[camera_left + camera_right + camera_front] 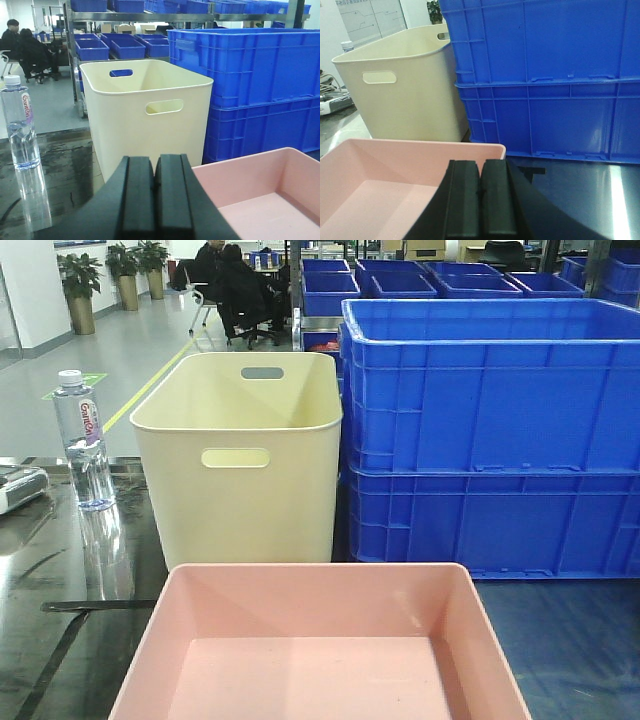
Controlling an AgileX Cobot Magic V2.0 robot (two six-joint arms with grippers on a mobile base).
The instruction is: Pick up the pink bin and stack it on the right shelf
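Both jaws pressed together, empty. Left gripper sits w/ pink bin just to its right; right gripper has it left. I risk shoving it into cream bin beyond if I approach w/out spreading.

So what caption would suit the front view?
Empty pink bin nearest the camera, cream bin behind it, stacked blue crates at right.

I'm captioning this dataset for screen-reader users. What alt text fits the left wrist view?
The left claw, closed and empty, fills the bottom foreground, with the pink bin low at right. Behind them stands a taller cream bin beside two stacked blue crates. A water bottle stands at left on the dark table.
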